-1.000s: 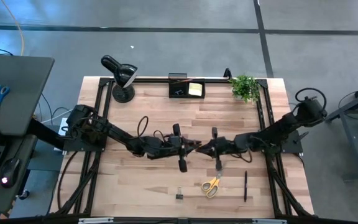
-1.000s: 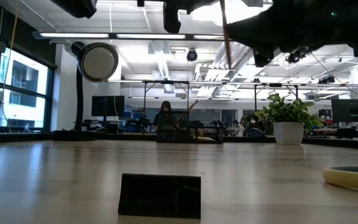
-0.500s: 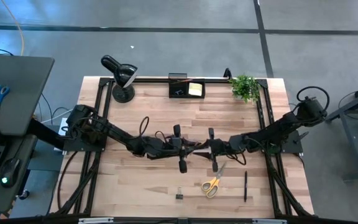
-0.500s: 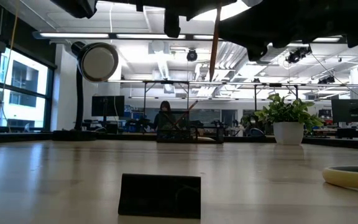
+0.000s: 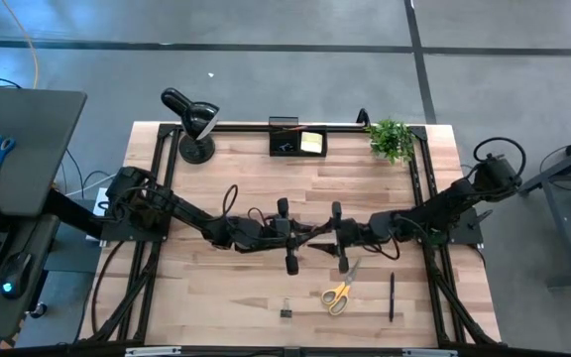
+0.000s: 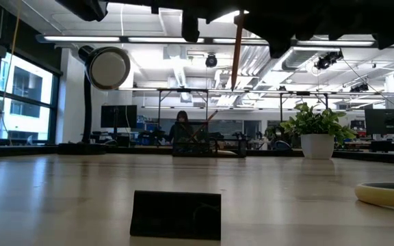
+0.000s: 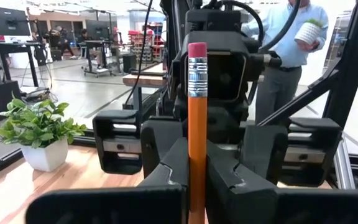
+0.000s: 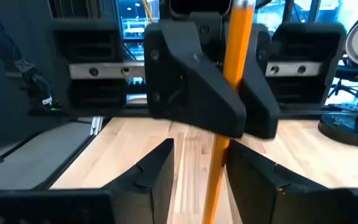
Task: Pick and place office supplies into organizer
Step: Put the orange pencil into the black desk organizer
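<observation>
Mid-table handoff: your left gripper (image 7: 194, 186) is clamped on the orange pencil (image 7: 197, 124), held upright, eraser up. Your right gripper (image 8: 197, 168) faces it nose to nose, fingers spread either side of the shaft, not yet gripping. The organizer (image 5: 298, 142) sits at the far edge, well apart, about equally far from both arms.

Table centre: left gripper (image 5: 300, 236) at 9 o'clock and right gripper (image 5: 322, 236) at 3 o'clock, tip to tip, well above the table (image 5: 246, 178).
Between them: pencil (image 7: 196, 124), upright, left fingers shut on it, right fingers apart beside it.
12 o'clock edge: organizer (image 5: 298, 142), sticky-note pad (image 5: 312, 142) in it.
11 o'clock corner: lamp (image 5: 192, 124).
1 o'clock corner: plant (image 5: 392, 139).
5 o'clock: scissors (image 5: 338, 295); pen (image 5: 391, 297) to their 3 o'clock.
6 o'clock: binder clip (image 5: 285, 311).
</observation>
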Robot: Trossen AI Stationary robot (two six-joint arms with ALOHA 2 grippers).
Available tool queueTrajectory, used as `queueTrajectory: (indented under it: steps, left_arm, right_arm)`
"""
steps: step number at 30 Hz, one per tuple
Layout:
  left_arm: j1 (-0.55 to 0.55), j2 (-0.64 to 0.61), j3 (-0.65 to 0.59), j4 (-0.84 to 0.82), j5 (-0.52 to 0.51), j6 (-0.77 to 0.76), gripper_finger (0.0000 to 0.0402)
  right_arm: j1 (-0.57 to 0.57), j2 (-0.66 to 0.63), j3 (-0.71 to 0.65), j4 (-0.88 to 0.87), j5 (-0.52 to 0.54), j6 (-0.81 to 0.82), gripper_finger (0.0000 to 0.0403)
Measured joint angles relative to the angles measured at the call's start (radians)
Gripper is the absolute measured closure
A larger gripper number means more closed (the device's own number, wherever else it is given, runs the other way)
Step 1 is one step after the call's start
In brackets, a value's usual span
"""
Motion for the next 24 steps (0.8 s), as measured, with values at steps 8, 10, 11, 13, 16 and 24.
queueTrajectory:
  steps: [8, 10, 11, 13, 16, 24]
  left_arm:
    - [0.0, 0.0, 0.0, 0.008, 0.005, 0.0, 0.0399]
    - [0.0, 0.0, 0.0, 0.008, 0.009, -0.001, 0.0399]
    - [0.0, 0.0, 0.0, 0.008, 0.008, 0.0, 0.0399]
    - [0.0, 0.0, 0.0, 0.008, 0.01, -0.003, 0.0396]
    - [0.0, 0.0, -0.001, 0.004, 0.004, 0.001, 0.0394]
    - [0.001, -0.011, -0.001, -0.051, -0.016, 0.008, 0.037]
  right_arm:
    - [-0.013, 0.0, 0.0, -0.009, 0.004, -0.001, 0.0308]
    - [-0.024, 0.0, 0.0, -0.021, 0.004, -0.001, 0.0331]
    - [-0.029, 0.0, 0.0, -0.025, 0.0, -0.001, 0.0344]
    - [-0.036, 0.0, 0.0, -0.03, -0.001, -0.001, 0.0376]
    - [-0.044, 0.0, 0.0, -0.04, -0.001, -0.014, 0.0391]
    - [-0.044, 0.0, 0.0, -0.064, 0.048, -0.035, 0.0395]
